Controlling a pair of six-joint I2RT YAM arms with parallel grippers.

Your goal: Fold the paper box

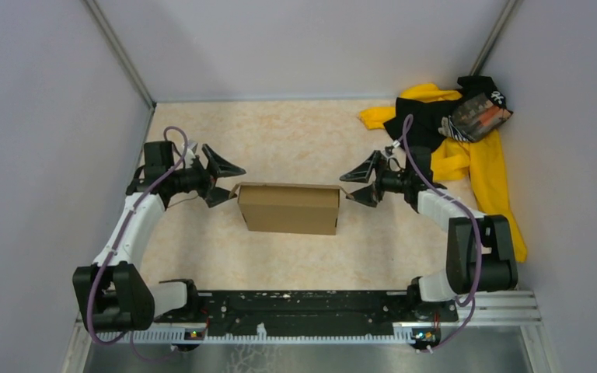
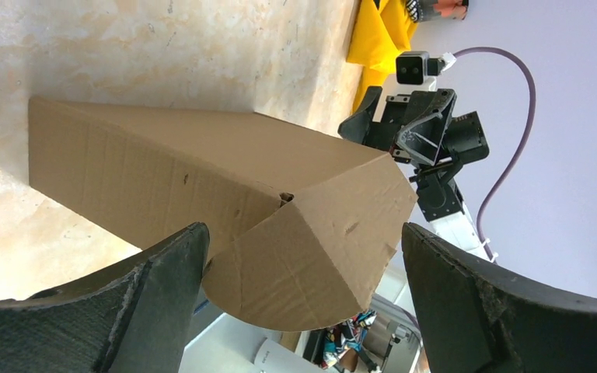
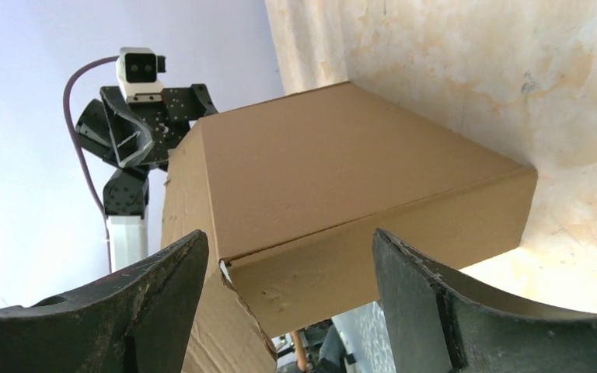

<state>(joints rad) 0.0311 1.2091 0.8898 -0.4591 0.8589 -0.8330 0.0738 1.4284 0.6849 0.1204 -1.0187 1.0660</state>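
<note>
The paper box (image 1: 289,208) is plain brown cardboard, partly folded into a shallow box lying at the table's middle. My left gripper (image 1: 229,183) stands open just off its left end. In the left wrist view a rounded end flap (image 2: 311,256) sticks out between the wide-apart fingers (image 2: 163,287) without touching either. My right gripper (image 1: 350,186) is open at the box's right end. In the right wrist view the box's end corner (image 3: 280,280) sits in the gap of the right gripper (image 3: 289,237), and neither pad touches it.
A yellow-and-black cloth pile (image 1: 459,132) lies at the back right, behind the right arm. Grey walls (image 1: 47,116) close in the table on three sides. A black rail (image 1: 303,307) with the arm bases runs along the near edge.
</note>
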